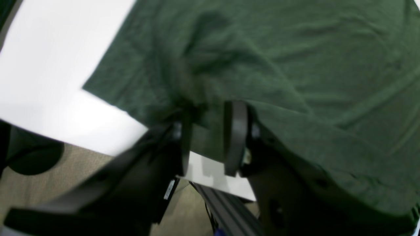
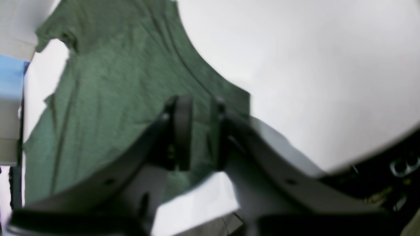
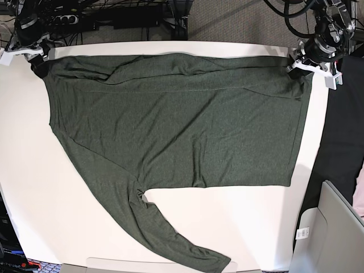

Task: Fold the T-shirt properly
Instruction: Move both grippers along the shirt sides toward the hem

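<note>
A white desk point(image 3: 34, 187) is carrying the T-shirt point(image 3: 182, 131), which is lying spread across most of its top, the folded upper edge running along the far edge from corner to corner. One long sleeve point(image 3: 170, 233) is trailing diagonally toward the near edge, its end reaching over it. Black cables point(image 3: 114, 17) are tangling on the carpet beyond the far edge, and a grey bin point(image 3: 335, 227) is standing off the desk's side near the left arm.

The left gripper point(image 1: 210, 137) is sitting at the far corner with its black fingers point(image 1: 234, 137) standing apart, the cloth lying loosely between them, not pinched. The right gripper point(image 2: 198, 131) is resting at the opposite far corner, its fingers point(image 2: 182, 131) parted by a narrow gap over the shirt's edge; nothing is being clamped.

The fabric is looking thin, soft and heathered dark green, rippling in shallow creases. The desk top is appearing smooth and matte.
</note>
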Robot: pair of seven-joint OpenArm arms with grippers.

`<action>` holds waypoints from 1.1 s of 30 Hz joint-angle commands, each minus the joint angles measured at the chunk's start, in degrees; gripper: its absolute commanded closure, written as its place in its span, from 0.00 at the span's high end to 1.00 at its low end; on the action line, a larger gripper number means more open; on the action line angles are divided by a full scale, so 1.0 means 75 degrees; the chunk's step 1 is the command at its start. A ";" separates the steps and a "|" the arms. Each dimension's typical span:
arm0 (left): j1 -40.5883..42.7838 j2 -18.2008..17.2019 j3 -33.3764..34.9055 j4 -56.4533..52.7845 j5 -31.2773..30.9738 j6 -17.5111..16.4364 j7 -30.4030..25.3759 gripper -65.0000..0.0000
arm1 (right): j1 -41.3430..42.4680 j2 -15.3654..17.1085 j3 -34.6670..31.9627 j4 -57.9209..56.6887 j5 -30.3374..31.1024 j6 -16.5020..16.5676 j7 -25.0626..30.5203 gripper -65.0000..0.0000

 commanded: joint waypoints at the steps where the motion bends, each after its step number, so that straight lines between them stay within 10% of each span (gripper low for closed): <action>1: 0.0020 -0.0204 -0.0064 0.0186 -0.0048 -0.0004 0.0068 0.30 | -0.0016 0.0113 0.0065 0.0262 0.0170 0.0097 0.0147 0.22; 12: -0.1188 -0.0473 -0.1014 0.0198 -0.0001 0.0007 0.0127 0.33 | 0.0828 0.0500 0.0311 0.0556 0.0088 0.0097 0.0158 0.25; 24: -0.4411 -0.0731 0.0381 -0.2392 0.0011 0.0007 -0.0002 0.38 | 0.3277 0.1391 -0.1470 -0.0136 -0.2596 0.0097 0.0158 0.26; 33: -0.5314 -0.1176 0.1917 -0.3799 0.0011 -0.0016 -0.1678 0.38 | 0.5059 0.1414 -0.2396 -0.1496 -0.3487 0.0097 0.0158 0.26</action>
